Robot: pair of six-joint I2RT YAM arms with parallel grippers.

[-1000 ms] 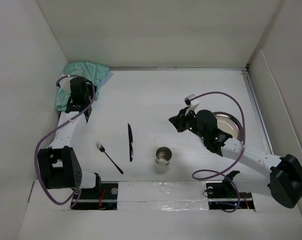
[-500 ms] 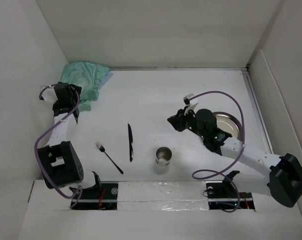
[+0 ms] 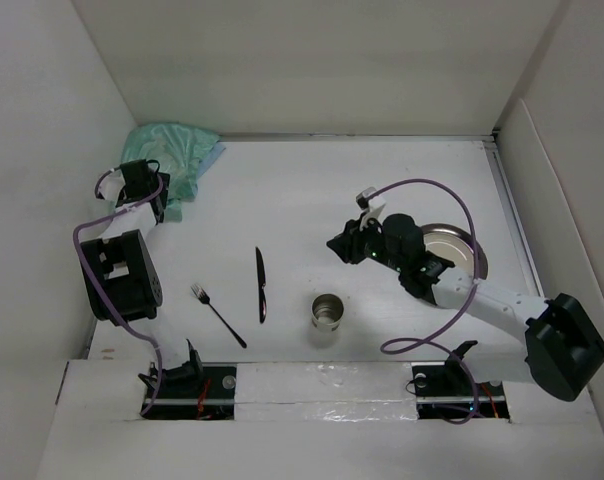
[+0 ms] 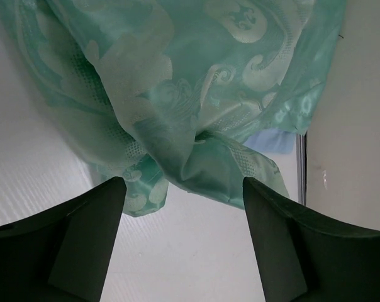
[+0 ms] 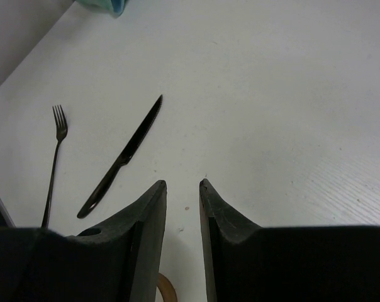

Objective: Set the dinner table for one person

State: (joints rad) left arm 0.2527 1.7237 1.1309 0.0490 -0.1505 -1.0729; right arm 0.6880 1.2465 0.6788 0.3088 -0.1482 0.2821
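The dinner table [image 3: 312, 190] is a white top with walls around it. A crumpled mint-green patterned cloth [image 3: 172, 150] lies in its far left corner. My left gripper [image 3: 154, 200] hovers just in front of the cloth [image 4: 177, 94], open wide [image 4: 184, 189], with nothing between the fingers. A black knife [image 3: 261, 285] and a fork [image 3: 218, 315] lie near the front left. A metal cup [image 3: 328, 313] stands beside them. My right gripper [image 3: 334, 245] hangs over mid-table, narrowly open [image 5: 182, 184] and empty. Beyond its tips lie the knife [image 5: 124, 154] and fork [image 5: 55, 157].
A round metal plate [image 3: 460, 250] lies at the right, partly under the right arm. The cup's rim [image 5: 167, 290] shows just below the right fingers. The left wall stands close beside the left arm.
The left gripper went from shut to wide open, and its arm moved down, left and a little to the front. The right gripper opened a little and shifted slightly left.
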